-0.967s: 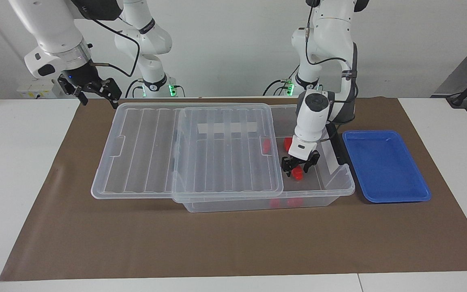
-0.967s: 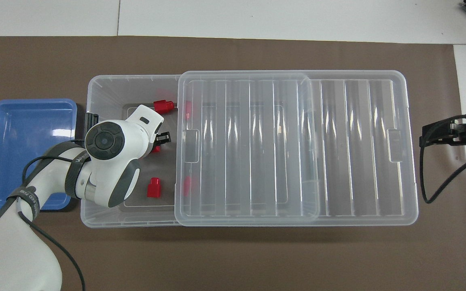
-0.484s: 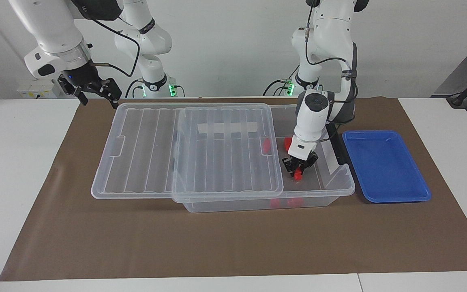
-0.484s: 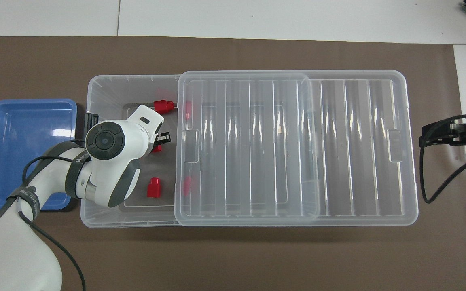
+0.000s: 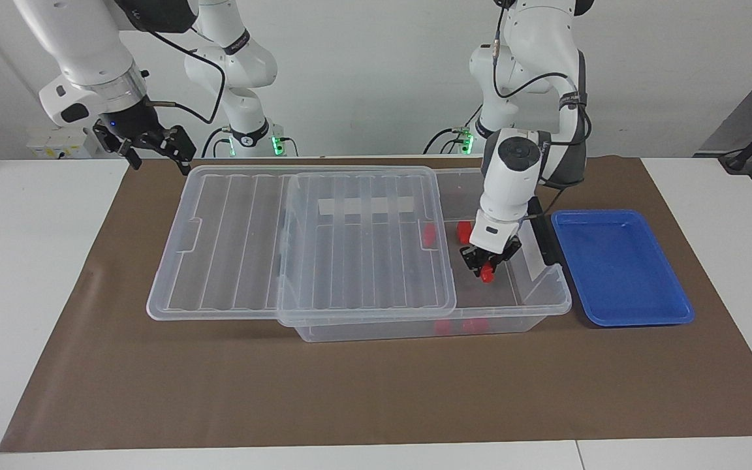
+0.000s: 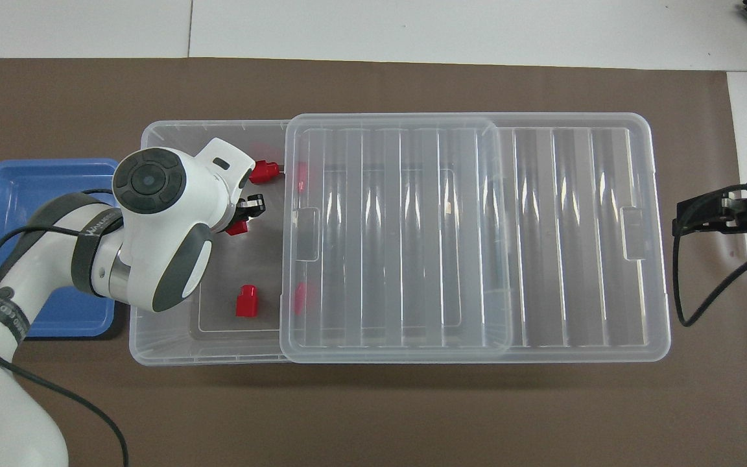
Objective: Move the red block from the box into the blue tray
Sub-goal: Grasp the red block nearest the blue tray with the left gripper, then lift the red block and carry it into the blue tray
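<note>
The clear box (image 5: 549, 305) (image 6: 146, 340) has its open end toward the left arm. My left gripper (image 5: 488, 264) (image 6: 244, 216) reaches down into that end and is shut on a small red block (image 5: 485, 276) (image 6: 237, 227), held just above the box floor. The blue tray (image 5: 617, 267) (image 6: 20, 191) lies on the mat beside the box's open end, partly covered by the left arm in the overhead view. My right gripper (image 5: 157, 151) (image 6: 704, 217) waits open in the air over the mat's edge at the right arm's end, holding nothing.
The ribbed clear lid (image 5: 252, 241) (image 6: 477, 227) is slid toward the right arm's end and covers most of the box. Other red blocks lie in the box (image 5: 464, 230) (image 6: 263, 170) (image 6: 246, 302), two more under the lid's edge. Brown mat (image 5: 350, 391) covers the table.
The left gripper closed on the red block and has risen a little with it, the arm swinging slightly toward the blue tray. The right arm has not moved.
</note>
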`<state>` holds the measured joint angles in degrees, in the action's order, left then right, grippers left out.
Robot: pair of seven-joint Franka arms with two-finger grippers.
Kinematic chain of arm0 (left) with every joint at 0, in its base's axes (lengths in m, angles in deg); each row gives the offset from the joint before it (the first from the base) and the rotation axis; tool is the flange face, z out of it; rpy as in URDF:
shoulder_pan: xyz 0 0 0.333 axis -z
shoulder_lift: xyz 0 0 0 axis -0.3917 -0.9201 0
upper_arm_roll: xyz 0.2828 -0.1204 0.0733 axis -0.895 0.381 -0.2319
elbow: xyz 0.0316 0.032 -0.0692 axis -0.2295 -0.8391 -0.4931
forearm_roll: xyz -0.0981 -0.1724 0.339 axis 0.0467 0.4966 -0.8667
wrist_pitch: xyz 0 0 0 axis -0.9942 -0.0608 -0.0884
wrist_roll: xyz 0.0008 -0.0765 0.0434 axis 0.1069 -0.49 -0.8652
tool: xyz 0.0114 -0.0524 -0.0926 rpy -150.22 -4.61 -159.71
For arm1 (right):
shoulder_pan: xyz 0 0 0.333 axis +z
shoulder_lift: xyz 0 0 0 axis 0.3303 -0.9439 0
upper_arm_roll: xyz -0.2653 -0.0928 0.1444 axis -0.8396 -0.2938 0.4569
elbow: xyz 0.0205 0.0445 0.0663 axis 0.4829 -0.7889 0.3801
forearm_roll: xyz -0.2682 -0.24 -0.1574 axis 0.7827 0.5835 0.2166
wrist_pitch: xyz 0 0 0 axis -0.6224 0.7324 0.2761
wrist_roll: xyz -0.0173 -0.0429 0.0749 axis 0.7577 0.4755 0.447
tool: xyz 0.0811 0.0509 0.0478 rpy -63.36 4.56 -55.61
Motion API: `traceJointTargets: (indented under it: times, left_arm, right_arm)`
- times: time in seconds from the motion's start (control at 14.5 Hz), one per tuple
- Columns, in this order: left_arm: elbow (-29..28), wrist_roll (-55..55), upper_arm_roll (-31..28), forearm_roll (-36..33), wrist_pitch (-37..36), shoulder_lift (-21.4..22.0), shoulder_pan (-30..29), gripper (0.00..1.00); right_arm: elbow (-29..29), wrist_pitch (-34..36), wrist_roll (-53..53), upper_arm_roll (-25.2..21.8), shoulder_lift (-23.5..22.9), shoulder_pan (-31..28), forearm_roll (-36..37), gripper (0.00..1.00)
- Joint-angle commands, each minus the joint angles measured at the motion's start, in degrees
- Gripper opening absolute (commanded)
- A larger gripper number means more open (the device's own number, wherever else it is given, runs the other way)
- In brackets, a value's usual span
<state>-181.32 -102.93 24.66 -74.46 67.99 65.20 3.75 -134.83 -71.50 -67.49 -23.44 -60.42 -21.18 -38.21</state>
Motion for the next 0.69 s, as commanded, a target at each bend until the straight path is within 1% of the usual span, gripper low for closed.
traceJointTargets:
  times: [0.0, 0.14, 0.21, 0.35, 0.41, 0.55, 0.62]
  left_arm:
    - [1.48, 1.70, -0.97, -1.28, -6.61, 3.64, 0.35, 0.00]
    - [5.16, 3.64, -1.15, -1.28, -13.97, 5.23, 0.35, 0.00]
    - [8.23, 4.17, -1.15, -1.28, -18.63, 5.41, 0.26, 0.00]
    - [13.33, 6.79, -1.24, -1.20, -25.67, 5.67, -0.52, 0.00]
    - [14.75, 9.24, -1.24, -1.20, -28.31, 6.63, -1.92, 0.00]
    - [14.59, 16.79, -1.32, -1.02, -30.97, 9.88, -6.05, 0.00]
    - [14.59, 22.40, -1.24, -1.02, -32.54, 11.02, -9.11, 0.00]
  right_arm:
    - [-0.60, 0.05, -0.32, 0.17, 0.77, -0.57, -0.25, 1.00]
    - [-0.60, 0.05, -0.23, 0.17, 0.77, -0.57, -0.16, 1.00]
    - [-0.60, -0.03, -0.23, 0.17, 0.77, -0.57, -0.16, 1.00]
    - [-0.60, 0.05, -0.23, 0.25, 0.77, -0.48, -0.16, 1.00]
    - [-0.60, -0.03, -0.32, 0.17, 0.77, -0.48, -0.25, 1.00]
    - [-0.60, -0.12, -0.23, 0.25, 0.77, -0.31, -0.16, 1.00]
    - [-0.60, -0.21, -0.23, 0.17, 0.77, -0.30, -0.16, 1.00]
